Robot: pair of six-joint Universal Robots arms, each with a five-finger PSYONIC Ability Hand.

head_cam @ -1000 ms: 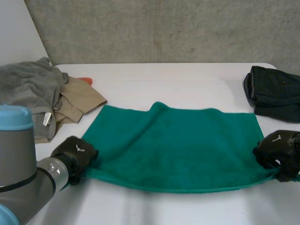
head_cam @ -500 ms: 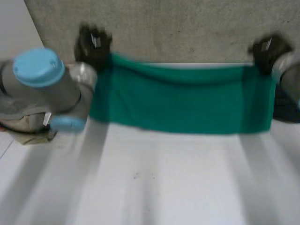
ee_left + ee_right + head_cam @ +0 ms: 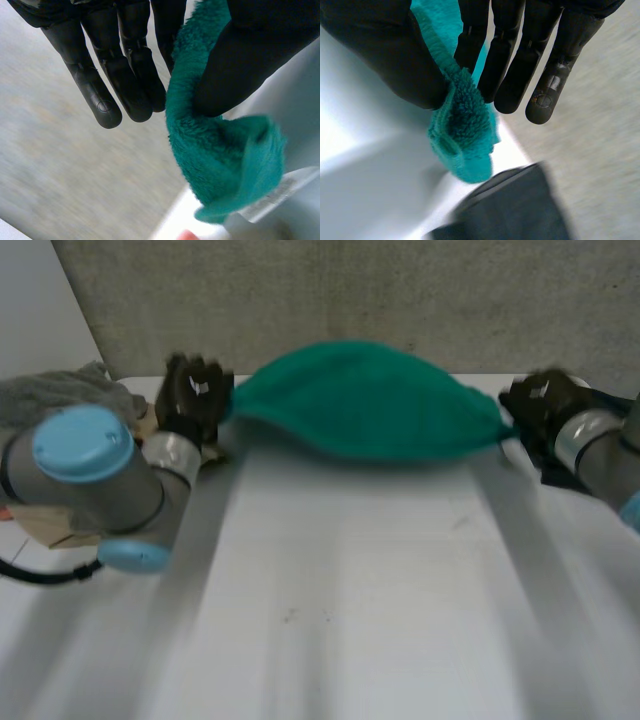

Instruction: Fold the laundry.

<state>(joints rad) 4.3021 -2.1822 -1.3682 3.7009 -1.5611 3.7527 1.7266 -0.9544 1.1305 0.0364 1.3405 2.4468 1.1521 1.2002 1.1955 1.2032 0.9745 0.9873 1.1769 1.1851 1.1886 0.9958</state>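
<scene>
White table [image 3: 340, 620] spans the lower frame. Green towel [image 3: 365, 405] billows at upper centre, ends pinched by left hand [image 3: 195, 392] and right hand [image 3: 537, 403] (thumb against fingers). Likely step: spreading; next, lower it flat.

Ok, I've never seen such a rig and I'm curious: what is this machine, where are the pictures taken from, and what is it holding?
It is a robot with two arms at a white table, each ending in a black robot hand. The wide picture comes from a camera between the arms, looking down. The other two come from cameras on the wrists, looking along each palm. The left robot hand and the right robot hand each pinch one end of a green towel between thumb and fingers, so it spans the gap between them. A grey cloth lies at the left, a dark garment beside the right robot hand.
</scene>
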